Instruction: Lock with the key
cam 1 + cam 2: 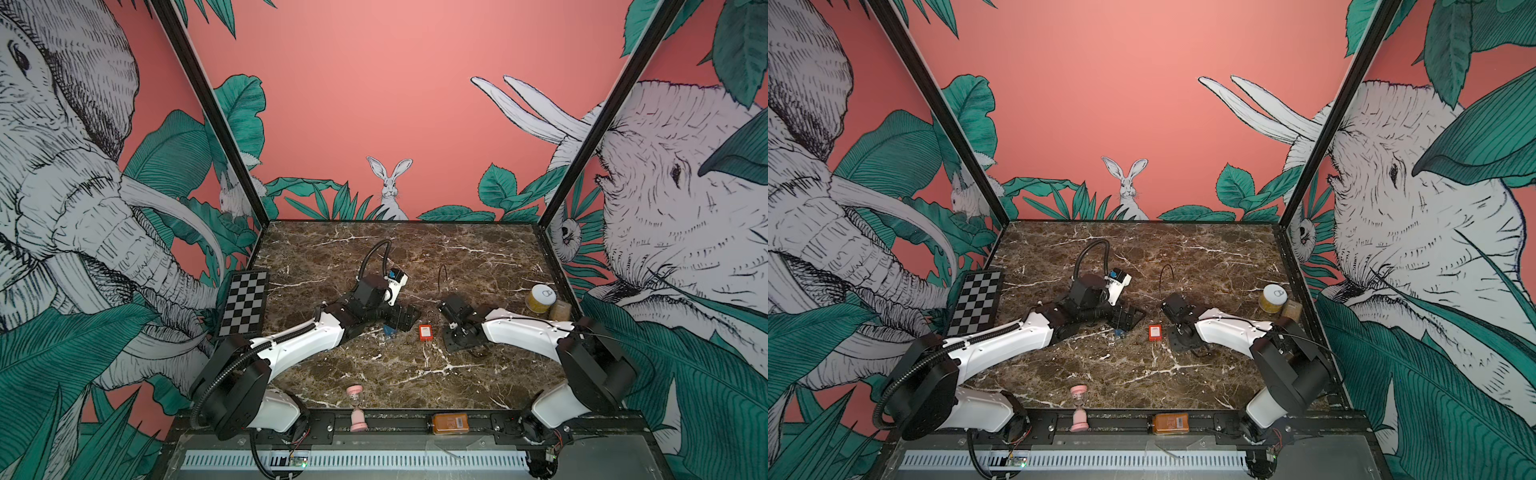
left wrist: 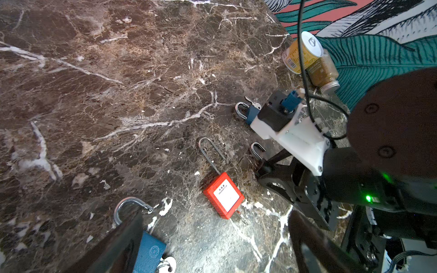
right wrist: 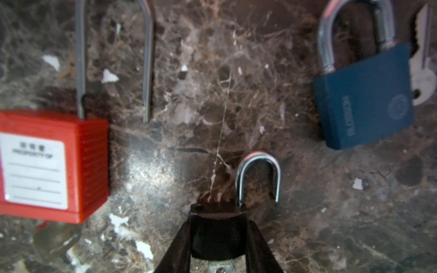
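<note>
A small black padlock (image 3: pixel 217 234) with its silver shackle (image 3: pixel 259 175) swung open stands between the fingers of my right gripper (image 3: pixel 218 222), which is shut on its body. A red padlock (image 3: pixel 47 165) (image 1: pixel 425 332) with a long open shackle lies on one side of it. On the other side lies a blue padlock (image 3: pixel 364 99) with a silver key (image 3: pixel 423 78) beside it. My left gripper (image 2: pixel 212 241) is wide open above the marble. A second blue padlock (image 2: pixel 149 253) with an open shackle and a key ring lies against one of its fingers.
A yellow can (image 1: pixel 540 298) and a spice jar (image 1: pixel 561 311) stand at the right edge of the marble table (image 1: pixel 374 257). A checkerboard (image 1: pixel 244 303) leans at the left wall. A pink hourglass (image 1: pixel 356 409) and an orange box (image 1: pixel 450 423) sit on the front rail.
</note>
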Controlling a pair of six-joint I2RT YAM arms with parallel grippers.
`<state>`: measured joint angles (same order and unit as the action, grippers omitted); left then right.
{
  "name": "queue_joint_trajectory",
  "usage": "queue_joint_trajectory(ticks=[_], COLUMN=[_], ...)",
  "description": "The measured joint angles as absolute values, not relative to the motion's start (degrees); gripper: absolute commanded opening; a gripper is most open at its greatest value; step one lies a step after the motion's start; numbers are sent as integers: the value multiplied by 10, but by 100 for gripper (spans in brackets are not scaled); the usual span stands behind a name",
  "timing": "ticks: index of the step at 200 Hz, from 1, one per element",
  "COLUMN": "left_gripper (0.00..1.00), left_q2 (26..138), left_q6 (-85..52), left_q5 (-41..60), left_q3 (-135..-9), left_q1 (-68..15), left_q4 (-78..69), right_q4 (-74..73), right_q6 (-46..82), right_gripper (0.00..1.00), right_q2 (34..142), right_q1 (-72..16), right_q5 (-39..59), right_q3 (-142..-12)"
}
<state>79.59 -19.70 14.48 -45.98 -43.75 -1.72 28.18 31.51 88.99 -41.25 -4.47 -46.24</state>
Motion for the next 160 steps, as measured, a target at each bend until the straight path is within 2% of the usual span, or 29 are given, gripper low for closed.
queue_joint_trajectory(ticks=[22,34,160], left_gripper=[96,96,95], left_q2=[796,796,796], left_q6=[-197,-197,-197], left_q5=[145,145,152], left_q3=[-460,-459,-437], left_q1=[-437,-437,-437], left_q4=[-17,-18,-35], right_q4=[282,282,303], right_q6=[315,315,296], right_gripper=[31,26,23], right_q2=[890,890,911], right_q1=[-413,-413,-414], right_q5=[-45,-45,-42], right_q3=[-462,-462,-512])
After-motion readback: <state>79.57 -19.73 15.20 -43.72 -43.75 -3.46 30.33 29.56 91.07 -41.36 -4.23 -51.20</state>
